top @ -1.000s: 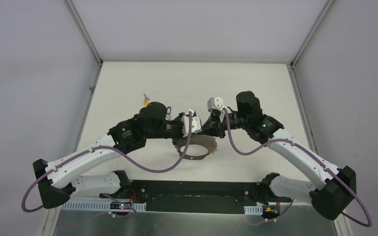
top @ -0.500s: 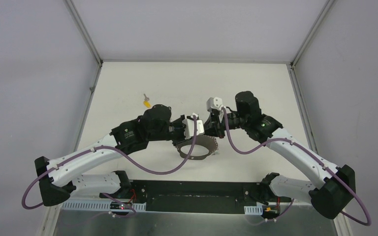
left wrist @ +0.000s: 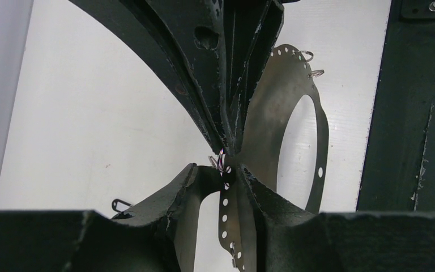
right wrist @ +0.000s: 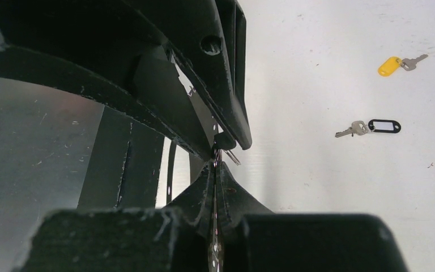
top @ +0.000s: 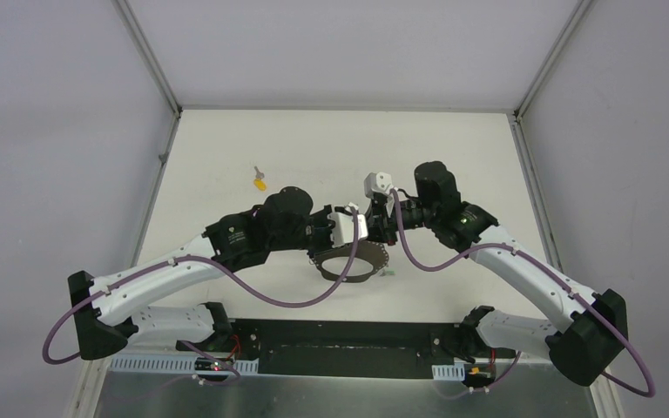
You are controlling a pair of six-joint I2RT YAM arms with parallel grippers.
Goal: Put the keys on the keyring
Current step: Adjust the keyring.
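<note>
The keyring (top: 347, 279) is a wide, flat, silvery oval band with small holes, hanging above the table between both grippers. My right gripper (right wrist: 216, 165) is shut on its band (right wrist: 171, 170), pinching it edge-on. In the left wrist view the band (left wrist: 283, 107) runs between my left gripper's (left wrist: 221, 173) parted fingers, resting against the right one, with a gap on the other side. Small wire rings (left wrist: 307, 55) hang from the band's far edge. A yellow-tagged key (right wrist: 389, 66) and a black-tagged key (right wrist: 374, 126) lie on the white table. The yellow one (top: 260, 181) shows behind the left arm.
A black base plate (top: 348, 335) runs along the near edge between the arm mounts. It also shows at the right of the left wrist view (left wrist: 413, 113). Grey walls with metal rails (top: 152, 61) enclose the white table (top: 453, 148) on three sides.
My left arm has dipped and turned slightly, keeping its gripper beside the right one at the keyring, and its jaws have parted a little. The right gripper stays shut.
</note>
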